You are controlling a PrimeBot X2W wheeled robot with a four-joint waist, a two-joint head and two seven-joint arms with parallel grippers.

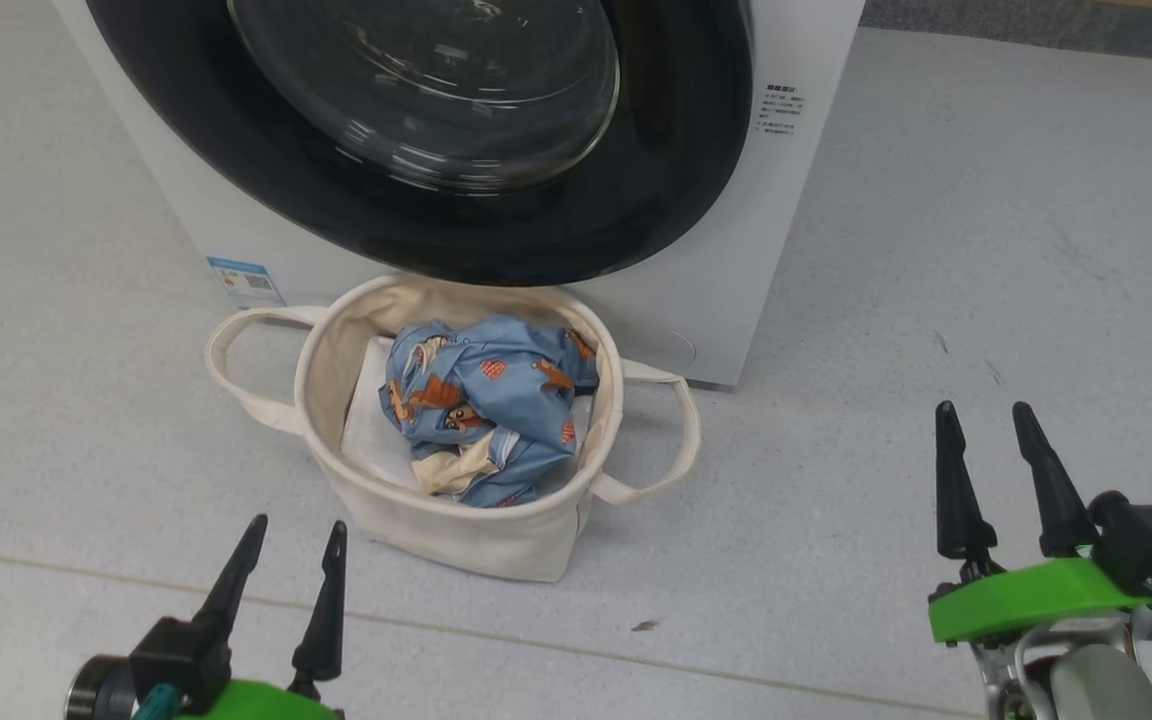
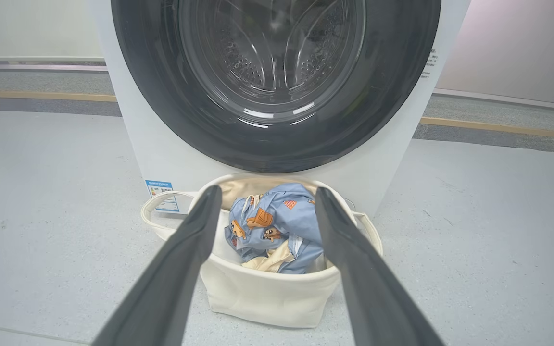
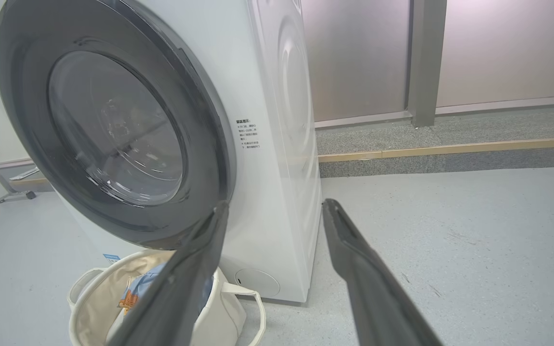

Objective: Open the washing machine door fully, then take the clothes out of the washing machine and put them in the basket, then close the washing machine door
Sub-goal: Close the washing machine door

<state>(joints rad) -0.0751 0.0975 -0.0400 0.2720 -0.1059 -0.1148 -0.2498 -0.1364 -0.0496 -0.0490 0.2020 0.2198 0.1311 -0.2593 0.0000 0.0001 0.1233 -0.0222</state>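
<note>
The white washing machine [image 1: 726,270] [image 2: 171,158] [image 3: 277,158] stands on the floor with its black-rimmed glass door [image 1: 436,130] [image 2: 272,81] [image 3: 113,129] lying flush against the front. In front of it sits the cream basket [image 1: 456,530] [image 2: 267,298] [image 3: 94,307]. The light blue printed clothes [image 1: 491,400] [image 2: 277,226] [image 3: 142,288] lie crumpled inside it. My left gripper [image 1: 294,545] [image 2: 267,194] hangs open and empty just short of the basket. Off to the right of the machine, my right gripper [image 1: 986,420] [image 3: 274,209] is open and empty too.
A white sheet [image 1: 366,430] lines the basket under the clothes. A blue sticker [image 1: 246,282] marks the machine's lower left front. Grey floor [image 1: 986,250] spreads to both sides. A raised strip with a wooden edge [image 3: 450,149] and wall panels run behind.
</note>
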